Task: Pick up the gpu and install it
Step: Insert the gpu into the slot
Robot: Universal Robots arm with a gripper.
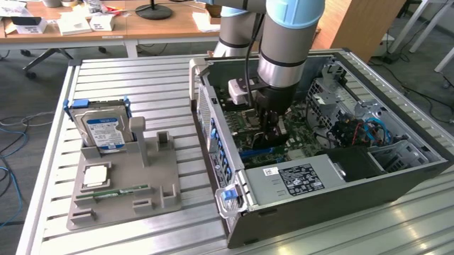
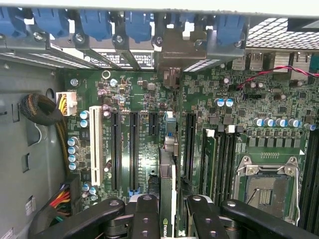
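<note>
Inside the open computer case point(image 1: 341, 186), above its motherboard point(image 2: 249, 114), the gpu point(image 2: 168, 184) hangs edge-down, clenched in the pincer point(image 2: 172, 216). Danger, I reckon: any tilt and its edge misses the motherboard's black slots point(image 2: 190, 144), jamming the card.

in the exterior view a slatted metal table point(image 1: 142, 79) of long ribbed profiles carries two things. toward 8 o'clock a flat grey holder base point(image 1: 120, 204) sits on the slats, slightly skewed to the ribs. toward 3 o'clock an open dark computer case point(image 1: 354, 210) lies on its side, near the base but apart from it.
</note>
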